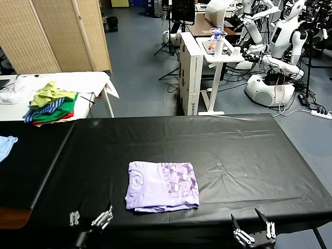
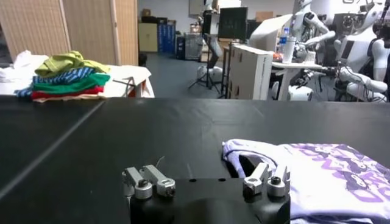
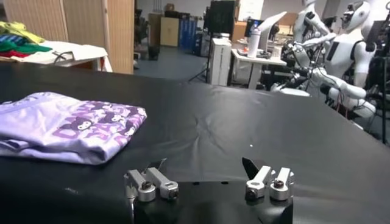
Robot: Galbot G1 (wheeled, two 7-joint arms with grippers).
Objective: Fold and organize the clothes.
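Currently the T-shirt (image 1: pixel 162 185) lies folded near the front of the black tabletop (image 1: pixel 233 150). Left gripper (image 1: pixel 91 218) and right gripper (image 1: pixel 254 231) hover at the near edge, jaws open and empty. Judged thin, limp and light; pinch through all stacked layers at a folded edge, since a single layer would likely unfold.

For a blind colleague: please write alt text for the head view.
A folded lavender T-shirt lies on a black table. Both open grippers, left and right, sit empty at its near edge. A colourful clothes pile lies far left.
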